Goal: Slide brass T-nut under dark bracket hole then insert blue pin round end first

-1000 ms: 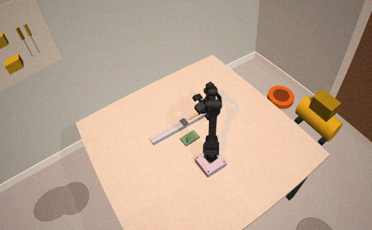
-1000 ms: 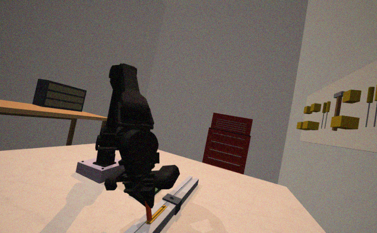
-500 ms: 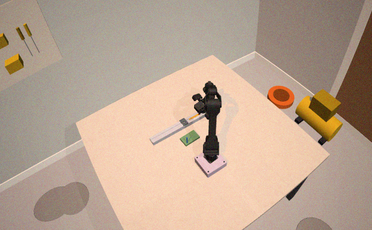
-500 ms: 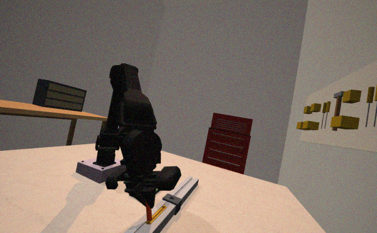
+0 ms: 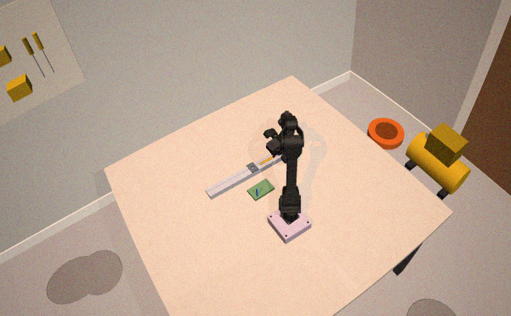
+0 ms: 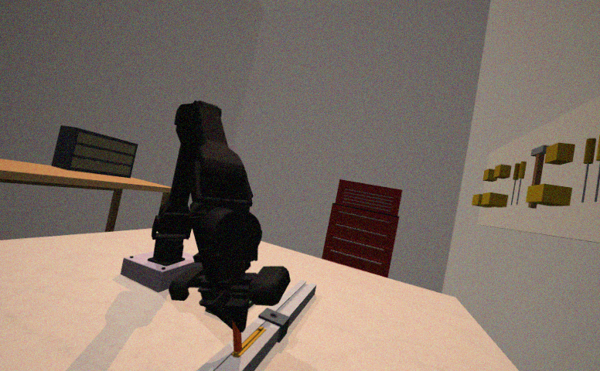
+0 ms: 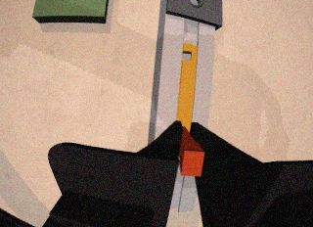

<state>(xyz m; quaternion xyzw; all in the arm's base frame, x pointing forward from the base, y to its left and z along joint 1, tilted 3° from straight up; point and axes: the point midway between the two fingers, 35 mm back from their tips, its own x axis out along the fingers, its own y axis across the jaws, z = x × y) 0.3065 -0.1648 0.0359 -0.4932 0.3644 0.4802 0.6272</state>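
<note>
Our gripper (image 5: pixel 273 155) (image 6: pixel 239 327) (image 7: pixel 184 127) is clamped on the orange handle (image 6: pixel 236 340) (image 7: pixel 192 160). We see brass T-nut (image 5: pixel 266 160) (image 6: pixel 251 340) (image 7: pixel 187 90) along the slot, short of the bracket (image 5: pixel 252 166) (image 6: pixel 273 316) (image 7: pixel 195 8).

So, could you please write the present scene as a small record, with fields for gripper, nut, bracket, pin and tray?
gripper: shut on the orange handle
nut: brass T-nut, lengthwise along the slot of the rail, short of the bracket
bracket: dark bracket, across the rail, hole uncovered
pin: blue pin, in the tray
tray: green tray, beside the rail
</note>
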